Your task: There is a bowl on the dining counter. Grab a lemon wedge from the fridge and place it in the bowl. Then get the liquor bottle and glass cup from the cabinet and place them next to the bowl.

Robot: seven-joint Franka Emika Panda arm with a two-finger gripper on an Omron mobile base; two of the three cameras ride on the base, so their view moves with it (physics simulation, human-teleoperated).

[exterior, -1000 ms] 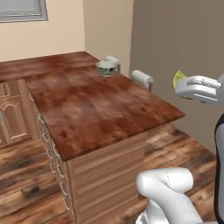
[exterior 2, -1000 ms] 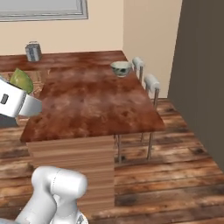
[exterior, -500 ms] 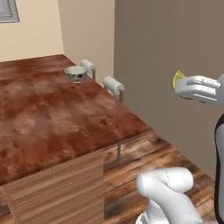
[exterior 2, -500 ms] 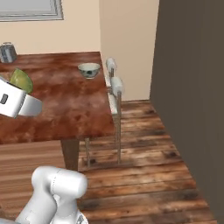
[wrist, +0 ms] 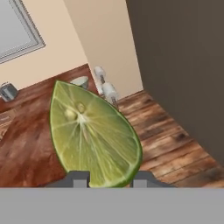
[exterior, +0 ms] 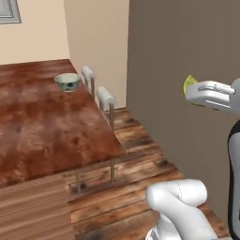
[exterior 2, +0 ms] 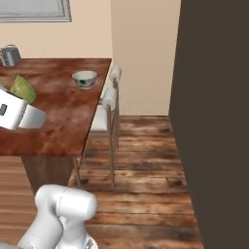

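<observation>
— Between the finger tips, what is that green thing?
— A lemon wedge (wrist: 94, 135), cut face toward the hand camera; the gripper (wrist: 106, 178) is clamped on it, up in the air, off the counter's right edge.
— And the bowl (exterior: 67, 81)?
— Near the far right corner of the dining counter (exterior: 42, 126), well apart from the wedge, two stools (exterior 2: 109, 99) just beside that edge.
</observation>
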